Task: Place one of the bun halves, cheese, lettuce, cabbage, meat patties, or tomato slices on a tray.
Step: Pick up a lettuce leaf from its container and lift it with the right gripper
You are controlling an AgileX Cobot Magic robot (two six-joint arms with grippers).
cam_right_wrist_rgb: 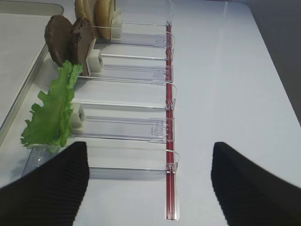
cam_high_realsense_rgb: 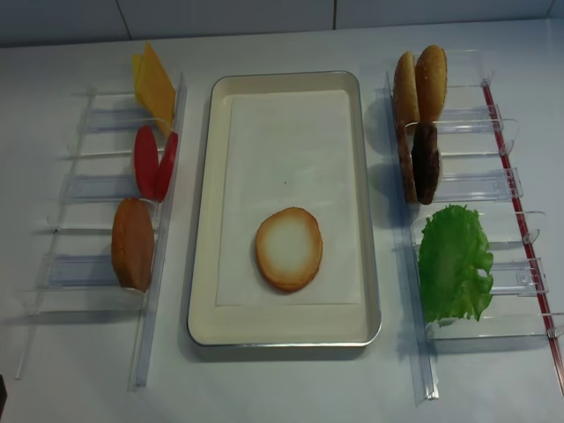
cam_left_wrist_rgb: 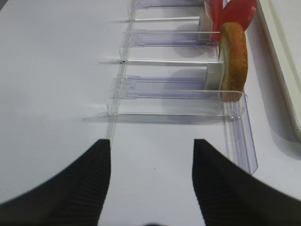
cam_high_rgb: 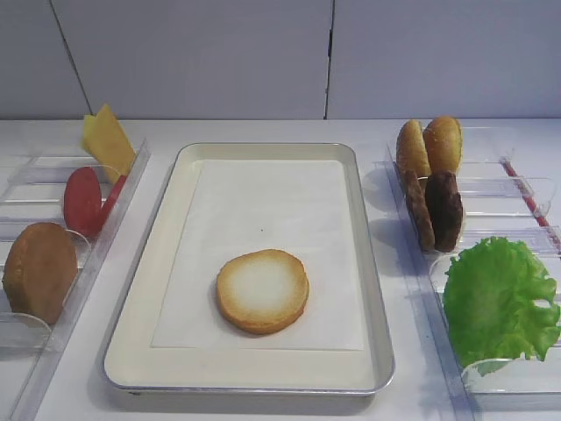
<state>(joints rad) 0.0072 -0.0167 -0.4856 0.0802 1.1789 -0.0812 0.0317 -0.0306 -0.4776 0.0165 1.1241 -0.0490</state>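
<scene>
One bun half (cam_high_rgb: 263,291) (cam_high_realsense_rgb: 289,248) lies flat, pale face up, on the paper liner of the silver tray (cam_high_rgb: 140,351) (cam_high_realsense_rgb: 203,300). The right rack holds upright bun halves (cam_high_rgb: 429,145), dark meat patties (cam_high_rgb: 436,210) (cam_right_wrist_rgb: 68,40) and a frilly green lettuce leaf (cam_high_rgb: 500,298) (cam_right_wrist_rgb: 54,108). In the left rack stand cheese (cam_high_rgb: 108,140), tomato slices (cam_high_rgb: 86,200) and another bun half (cam_high_rgb: 39,270) (cam_left_wrist_rgb: 233,61). My right gripper (cam_right_wrist_rgb: 150,188) is open over bare table, right of the lettuce. My left gripper (cam_left_wrist_rgb: 151,183) is open and empty, short of the left rack. No cabbage shows.
Clear plastic racks (cam_high_realsense_rgb: 88,220) (cam_high_realsense_rgb: 493,185) flank the tray on both sides. A red strip (cam_right_wrist_rgb: 169,122) runs along the right rack's outer edge. Neither arm shows in the exterior views. The tray's rim (cam_left_wrist_rgb: 287,70) runs along the right of the left wrist view.
</scene>
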